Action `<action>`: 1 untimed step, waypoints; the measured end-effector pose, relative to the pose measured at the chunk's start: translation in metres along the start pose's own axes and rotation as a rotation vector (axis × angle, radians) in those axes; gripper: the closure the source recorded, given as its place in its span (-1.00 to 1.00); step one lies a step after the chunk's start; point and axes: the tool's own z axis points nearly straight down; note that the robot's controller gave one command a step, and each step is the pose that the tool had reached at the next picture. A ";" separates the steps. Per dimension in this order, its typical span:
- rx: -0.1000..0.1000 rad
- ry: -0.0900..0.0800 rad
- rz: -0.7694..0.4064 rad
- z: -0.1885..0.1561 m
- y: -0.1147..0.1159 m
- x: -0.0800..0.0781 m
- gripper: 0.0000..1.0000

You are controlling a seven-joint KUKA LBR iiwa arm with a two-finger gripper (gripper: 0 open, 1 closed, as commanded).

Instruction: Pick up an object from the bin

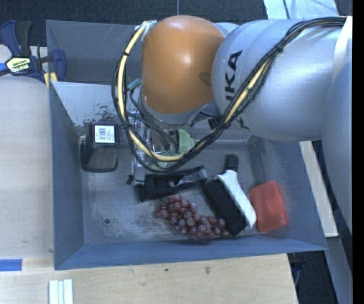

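1. The silver arm (283, 75) reaches in from the right, covering the upper half of the grey bin (68, 189).
2. Its orange wrist cover (175, 62) hangs over the bin's middle. It hides the jaws, so I cannot tell whether they are open or hold anything.
3. Just below the wrist lies a flat black piece (166, 187), the nearest thing.
4. A white brush with black bristles (229, 201) lies to its right.
5. A dark box with a barcode label (99, 151) sits to the left.
6. A red block (269, 206) rests at the right wall.
7. Red grapes (188, 217) lie by the front wall.
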 end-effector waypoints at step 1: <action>-0.002 -0.008 0.003 -0.005 -0.001 -0.001 -1.00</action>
